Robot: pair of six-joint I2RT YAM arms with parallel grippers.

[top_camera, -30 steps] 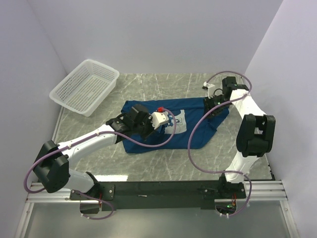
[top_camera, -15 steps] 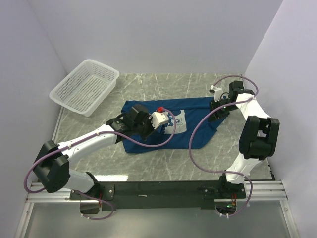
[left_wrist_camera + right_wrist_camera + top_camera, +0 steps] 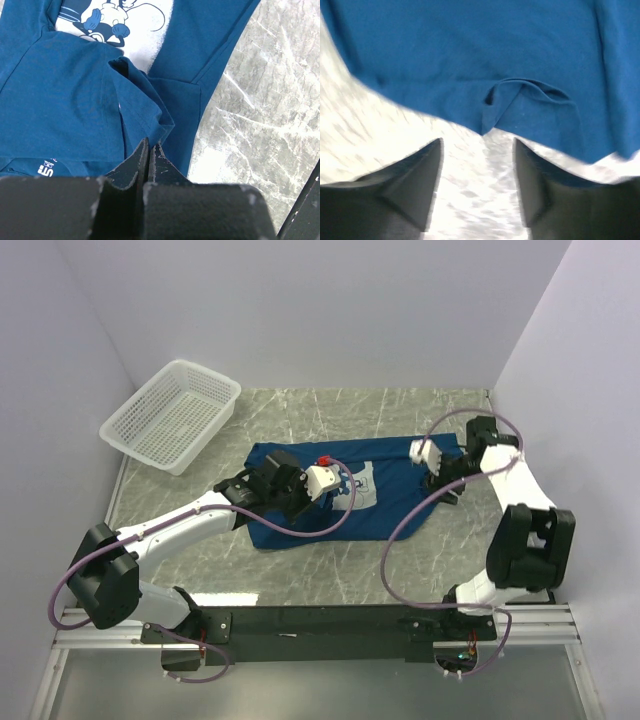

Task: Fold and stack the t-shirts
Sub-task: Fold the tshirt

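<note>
A dark blue t-shirt [image 3: 395, 505] lies spread on the marble table, its pale chest print [image 3: 368, 485] facing up. My left gripper [image 3: 335, 492] sits over the shirt's middle. In the left wrist view its jaws [image 3: 150, 145] are pressed together on a raised fold of the blue t-shirt [image 3: 60, 100], just below the mouse print [image 3: 145, 20]. My right gripper [image 3: 440, 475] is at the shirt's right edge. Its view shows the gripper [image 3: 477, 142] open over bare table, with a creased corner of the t-shirt [image 3: 470, 60] just ahead and nothing between the fingers.
A white mesh basket [image 3: 172, 416] stands at the back left corner of the table [image 3: 330, 410]. Walls close in on the left, back and right. Purple cables loop from both arms over the shirt.
The right gripper has opened, let go of the shirt's right edge and drawn back. That edge now lies flatter on the table. The left arm has not moved.
</note>
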